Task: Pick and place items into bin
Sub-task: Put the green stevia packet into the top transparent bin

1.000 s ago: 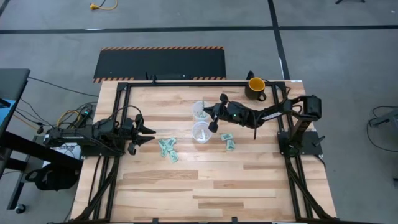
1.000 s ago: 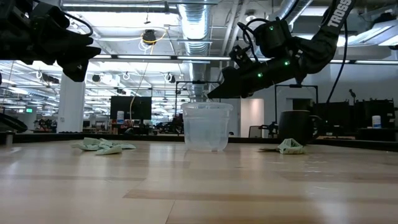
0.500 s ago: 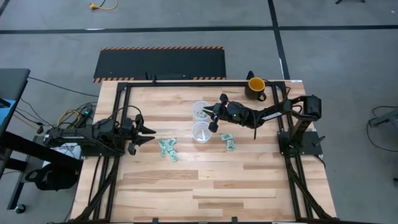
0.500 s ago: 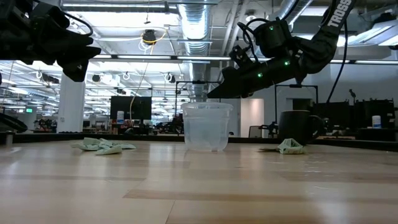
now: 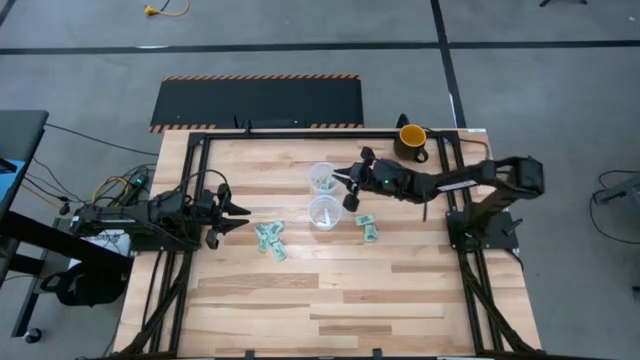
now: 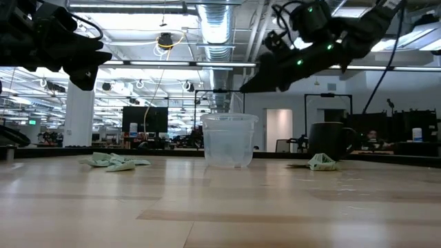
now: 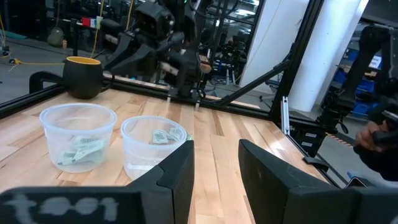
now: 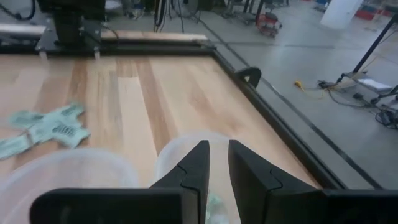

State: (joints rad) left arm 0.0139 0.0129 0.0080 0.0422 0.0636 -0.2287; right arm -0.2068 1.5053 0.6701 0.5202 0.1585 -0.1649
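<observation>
Left gripper idle at the table's left side, fingers apart, empty. Loose packets lay beside it, more right of the near cup. Right gripper hovered by the far cup, fingers slightly parted, empty. Risk: clipping a cup rim and tipping it.

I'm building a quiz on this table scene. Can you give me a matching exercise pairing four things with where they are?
Things:
1. dark mug with yellow inside
2. clear plastic cup farther from the table's front edge
3. right gripper
4. left gripper

Places:
A. raised beside the two clear cups
B. at the table's far right corner
C. holds a green-and-white packet
D. waiting at the table's left side, near loose packets

Pairs: 1-B, 2-C, 3-A, 4-D
</observation>
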